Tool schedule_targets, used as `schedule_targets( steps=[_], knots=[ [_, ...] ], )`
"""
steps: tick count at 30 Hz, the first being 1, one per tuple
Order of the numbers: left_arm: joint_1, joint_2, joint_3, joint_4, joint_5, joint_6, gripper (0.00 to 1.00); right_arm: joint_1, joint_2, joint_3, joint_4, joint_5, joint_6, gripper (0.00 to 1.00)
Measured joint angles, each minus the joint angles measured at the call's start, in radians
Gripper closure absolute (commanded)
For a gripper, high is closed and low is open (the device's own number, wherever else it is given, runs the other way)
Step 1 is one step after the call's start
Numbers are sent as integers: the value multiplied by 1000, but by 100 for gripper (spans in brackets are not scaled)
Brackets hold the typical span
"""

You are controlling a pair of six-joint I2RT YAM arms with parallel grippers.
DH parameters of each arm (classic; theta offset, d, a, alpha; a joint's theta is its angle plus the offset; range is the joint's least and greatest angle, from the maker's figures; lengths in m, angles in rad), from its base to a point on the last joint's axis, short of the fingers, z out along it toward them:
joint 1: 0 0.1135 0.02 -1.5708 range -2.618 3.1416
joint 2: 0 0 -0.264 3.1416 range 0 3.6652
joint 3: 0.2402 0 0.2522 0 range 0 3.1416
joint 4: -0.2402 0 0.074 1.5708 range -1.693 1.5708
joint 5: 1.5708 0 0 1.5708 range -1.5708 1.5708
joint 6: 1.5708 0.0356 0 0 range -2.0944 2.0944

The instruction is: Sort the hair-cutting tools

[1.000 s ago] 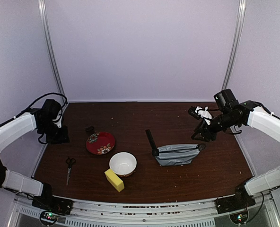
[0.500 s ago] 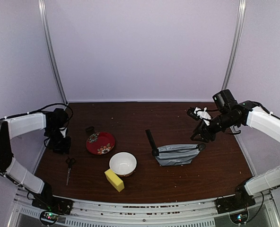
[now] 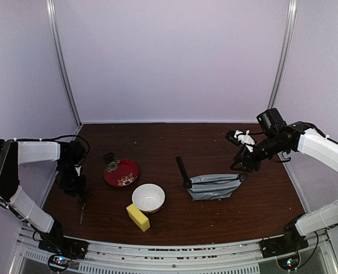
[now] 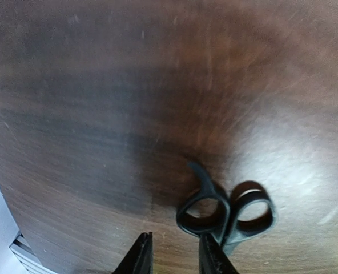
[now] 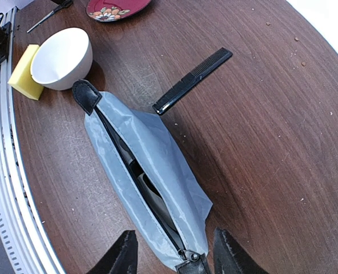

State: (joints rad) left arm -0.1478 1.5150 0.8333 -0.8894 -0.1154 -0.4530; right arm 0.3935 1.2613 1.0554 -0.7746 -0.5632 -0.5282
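Note:
Black-handled scissors lie on the brown table; their blades poke out toward the near edge. My left gripper is low over the handle rings, open by a narrow gap with nothing between the fingers; one finger is right beside a ring. A slim black comb lies next to the grey zip pouch, whose open slit shows dark and silvery things inside. My right gripper stands open, its fingers well above the pouch's zip-pull end without touching it.
A white bowl and a yellow sponge sit near the front middle. A red patterned plate lies behind them, with a small black object beside it. The left table edge is close to my left gripper.
My left arm has swung toward the near edge and dropped over the scissors, and its jaws have narrowed. The right arm has barely moved.

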Motion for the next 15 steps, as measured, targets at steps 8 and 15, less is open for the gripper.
schedule_targets(
  steps=[8, 15],
  knots=[
    [0, 50, 15, 16, -21, -2, 74, 5, 0, 0, -3, 0, -3, 54],
    [0, 54, 18, 24, -22, -2, 75, 6, 0, 0, -8, 0, -8, 54]
  ],
)
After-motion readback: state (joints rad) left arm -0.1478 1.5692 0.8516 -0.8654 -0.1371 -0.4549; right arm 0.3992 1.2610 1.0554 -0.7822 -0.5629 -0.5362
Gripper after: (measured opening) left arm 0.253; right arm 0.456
